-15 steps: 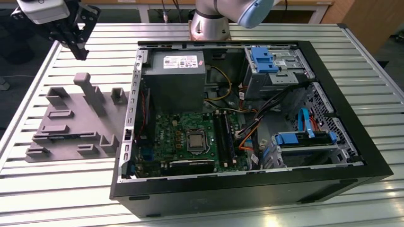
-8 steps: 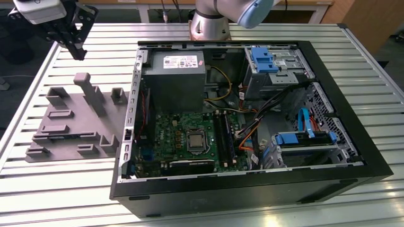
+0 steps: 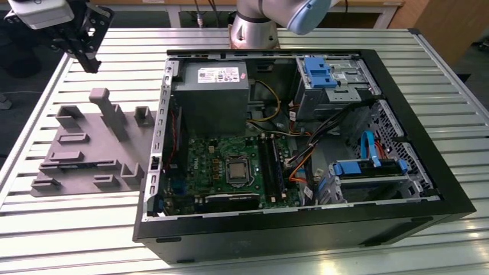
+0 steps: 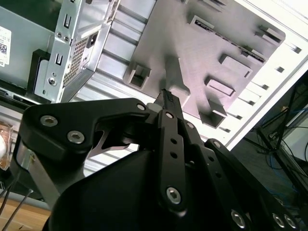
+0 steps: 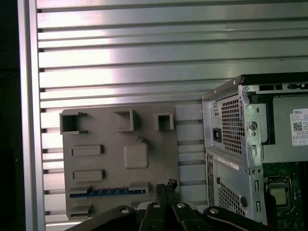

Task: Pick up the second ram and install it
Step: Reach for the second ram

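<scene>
The second ram (image 5: 108, 191) shows in the first wrist view as a thin blue-green strip standing on edge in a slot of the grey holder plate (image 5: 115, 159). My gripper (image 3: 90, 62) hangs high at the exterior view's far left, above and behind the holder plate (image 3: 91, 149). Its black fingers (image 4: 166, 98) meet at the tips with nothing between them. In the first wrist view the fingertips (image 5: 166, 185) sit just beside the ram's end, well above it. The green motherboard (image 3: 229, 169) lies in the open computer case (image 3: 306, 154), with its long black memory slots (image 3: 272, 166).
The slatted metal table (image 3: 77, 229) carries the holder plate and the case. Grey posts (image 3: 107, 112) rise from the plate. Inside the case are a grey power supply (image 3: 210, 91), blue drive brackets (image 3: 317, 71) and loose cables (image 3: 306, 154).
</scene>
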Robot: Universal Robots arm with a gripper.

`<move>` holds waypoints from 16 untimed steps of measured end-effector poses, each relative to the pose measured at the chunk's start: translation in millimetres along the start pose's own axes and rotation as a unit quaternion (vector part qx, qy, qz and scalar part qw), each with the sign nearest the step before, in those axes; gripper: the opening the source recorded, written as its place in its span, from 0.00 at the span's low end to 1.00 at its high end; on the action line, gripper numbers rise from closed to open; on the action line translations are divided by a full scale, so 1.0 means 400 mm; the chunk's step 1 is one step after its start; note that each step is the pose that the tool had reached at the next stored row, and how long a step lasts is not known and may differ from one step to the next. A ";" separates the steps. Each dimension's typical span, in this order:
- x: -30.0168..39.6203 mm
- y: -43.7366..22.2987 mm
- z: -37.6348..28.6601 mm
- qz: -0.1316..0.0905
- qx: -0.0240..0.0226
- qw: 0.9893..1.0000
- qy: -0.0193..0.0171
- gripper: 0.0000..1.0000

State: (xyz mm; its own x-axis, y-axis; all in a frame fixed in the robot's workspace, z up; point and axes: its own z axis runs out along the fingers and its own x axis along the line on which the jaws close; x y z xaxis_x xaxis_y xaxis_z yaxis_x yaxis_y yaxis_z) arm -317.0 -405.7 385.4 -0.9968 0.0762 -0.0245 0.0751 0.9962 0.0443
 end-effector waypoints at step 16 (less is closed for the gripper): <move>0.086 -0.037 -0.002 0.000 0.000 1.000 0.000 0.13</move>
State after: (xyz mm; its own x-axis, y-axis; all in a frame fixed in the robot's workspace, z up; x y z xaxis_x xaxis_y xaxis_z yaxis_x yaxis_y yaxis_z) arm -352.4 -417.8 384.6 -0.9968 0.0762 -0.0245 0.0750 0.9962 0.0443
